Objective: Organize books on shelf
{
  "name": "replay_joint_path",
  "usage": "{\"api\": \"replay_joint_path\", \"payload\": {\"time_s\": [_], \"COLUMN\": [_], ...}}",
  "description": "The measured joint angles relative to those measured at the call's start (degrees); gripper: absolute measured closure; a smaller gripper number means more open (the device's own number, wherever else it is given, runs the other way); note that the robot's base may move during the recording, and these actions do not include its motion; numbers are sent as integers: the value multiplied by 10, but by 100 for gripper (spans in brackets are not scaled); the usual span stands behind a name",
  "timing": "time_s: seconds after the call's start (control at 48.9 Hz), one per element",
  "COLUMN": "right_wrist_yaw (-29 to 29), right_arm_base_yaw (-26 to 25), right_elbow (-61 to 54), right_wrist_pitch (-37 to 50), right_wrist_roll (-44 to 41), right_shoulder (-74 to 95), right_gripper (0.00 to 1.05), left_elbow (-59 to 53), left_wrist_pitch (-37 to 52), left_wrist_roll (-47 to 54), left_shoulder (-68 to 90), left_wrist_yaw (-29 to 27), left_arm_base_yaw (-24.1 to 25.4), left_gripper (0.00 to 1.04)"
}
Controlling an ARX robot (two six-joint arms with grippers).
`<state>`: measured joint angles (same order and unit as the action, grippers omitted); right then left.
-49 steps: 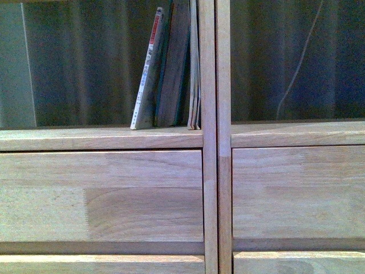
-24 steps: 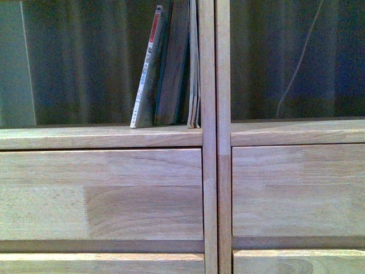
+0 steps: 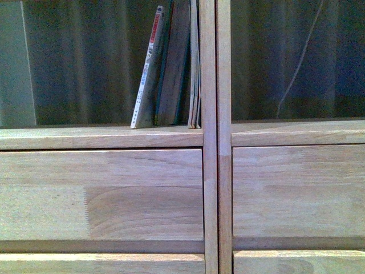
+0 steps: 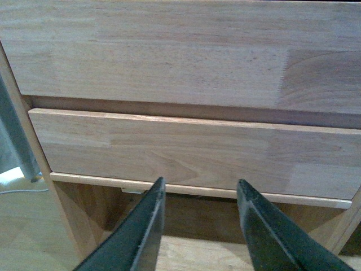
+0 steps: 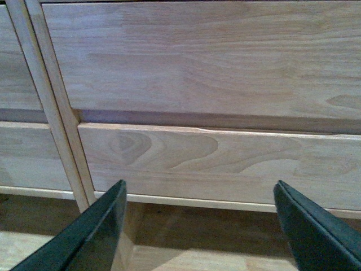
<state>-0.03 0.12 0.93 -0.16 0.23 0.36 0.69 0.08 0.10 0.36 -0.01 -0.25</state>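
Observation:
Three books stand in the left upper compartment of the light-wood shelf (image 3: 102,137), against the twin central uprights. A pale-spined book with red marks (image 3: 147,74) leans right onto a brown book (image 3: 174,68). A thin pale booklet (image 3: 194,68) stands upright beside the left upright. Neither arm shows in the front view. My left gripper (image 4: 198,189) is open and empty, facing the shelf's plain front panels (image 4: 186,152) low down. My right gripper (image 5: 200,191) is open wide and empty, facing the panels (image 5: 214,158) right of the uprights.
The right upper compartment (image 3: 296,63) holds no books; a thin pale cord (image 3: 299,63) hangs behind it before dark curtains. A low opening (image 4: 197,217) under the bottom panel shows wooden floor. A grey post (image 4: 14,135) stands beside the shelf's left end.
The front view has shifted very slightly; the books and shelf have not moved.

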Motion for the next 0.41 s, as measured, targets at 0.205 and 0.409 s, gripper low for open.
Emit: {"api": "replay_joint_path", "payload": {"time_s": [0.205, 0.409], "right_wrist_yaw": [0, 0], "right_arm_base_yaw": [0, 0], "right_elbow": [0, 0], "right_wrist_pitch": [0, 0], "right_wrist_roll": [0, 0], "right_shoulder": [0, 0], "right_gripper": [7, 7], "left_elbow": [0, 0], "left_wrist_pitch": [0, 0], "left_wrist_roll": [0, 0], "left_shoulder": [0, 0], "left_wrist_yaw": [0, 0], "left_arm_base_yaw": [0, 0], "left_gripper": [21, 8]}}
